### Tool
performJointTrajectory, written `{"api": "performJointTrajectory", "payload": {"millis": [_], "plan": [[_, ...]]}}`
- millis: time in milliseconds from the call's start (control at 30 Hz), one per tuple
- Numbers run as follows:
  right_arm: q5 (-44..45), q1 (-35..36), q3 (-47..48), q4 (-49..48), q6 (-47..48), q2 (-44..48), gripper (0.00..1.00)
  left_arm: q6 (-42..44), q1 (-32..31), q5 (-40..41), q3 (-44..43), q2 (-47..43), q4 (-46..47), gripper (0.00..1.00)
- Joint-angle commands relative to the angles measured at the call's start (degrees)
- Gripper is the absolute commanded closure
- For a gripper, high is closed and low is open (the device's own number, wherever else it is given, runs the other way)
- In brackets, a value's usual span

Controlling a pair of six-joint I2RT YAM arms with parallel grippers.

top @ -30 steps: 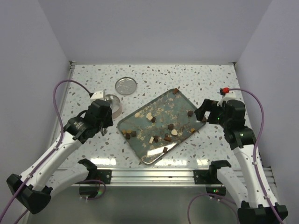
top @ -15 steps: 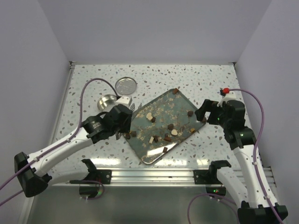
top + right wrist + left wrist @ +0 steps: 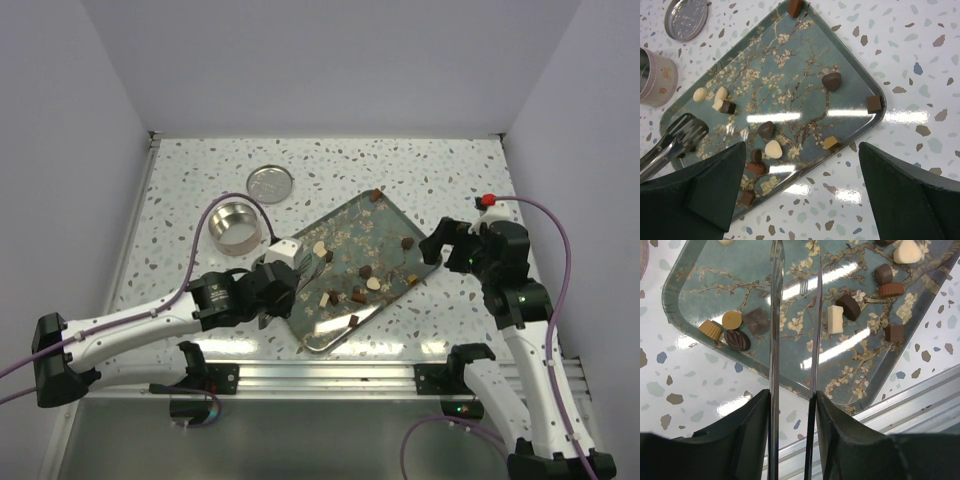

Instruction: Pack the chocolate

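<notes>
Noting materials first: the tray was a rounded rectangle of glossy metal, grey-teal with a pale blossom-branch print and streaks of glare across it. The chocolate lay loose on the tray in small matte pieces, dark brown, tan and cream, shaped as squares, rounds and hearts. Most sat toward the tray's middle and near half. One brown square sat at the tray's far corner, another against its right-hand rim. A small cluster, tan and dark, lay just inside the rim beside the tweezers.

A small round tin, open and shiny inside, stood left of the tray. A flat round metal lid lay apart from it, beyond the tray's far-left side.

The table was white and glossy, speckled with brown and grey flecks. Plain pale walls closed three sides. An aluminium rail ran along the edge nearer than the tray.

The left arm lay low and long, reaching to the tray's near-left edge. The left gripper was clamped on the thin metal tweezers, a finger pressing each blade from outside. The blades stood slightly apart, pointing over the tray's middle. The right arm rose and bent forward. The right gripper hovered near the tray's right corner, fingers spread wide.
</notes>
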State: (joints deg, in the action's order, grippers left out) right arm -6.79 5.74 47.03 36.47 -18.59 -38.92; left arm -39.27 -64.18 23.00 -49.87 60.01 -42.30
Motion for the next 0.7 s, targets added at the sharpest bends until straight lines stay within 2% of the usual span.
{"api": "performJointTrajectory", "payload": {"millis": [0, 133, 367, 667], "plan": [[0.6, 0.2, 0.0, 0.2, -1.6, 0.6, 0.03, -2.7, -0.2, 2.2, 1.9, -3.5, 0.3, 0.55], [0.4, 0.2, -0.1, -0.3, -2.2, 0.6, 0.02, -0.8, -0.2, 1.7, 3.2, -3.5, 2.3, 0.55], [0.7, 0.3, 0.8, 0.5, -1.6, 0.4, 0.03, 2.1, -0.2, 0.5, 4.1, 2.8, 7.3, 0.55], [1.1, 0.2, 1.5, 1.7, -0.6, 0.3, 0.03, 3.9, 1.6, 1.4, 5.2, 4.1, 10.2, 0.55]]}}
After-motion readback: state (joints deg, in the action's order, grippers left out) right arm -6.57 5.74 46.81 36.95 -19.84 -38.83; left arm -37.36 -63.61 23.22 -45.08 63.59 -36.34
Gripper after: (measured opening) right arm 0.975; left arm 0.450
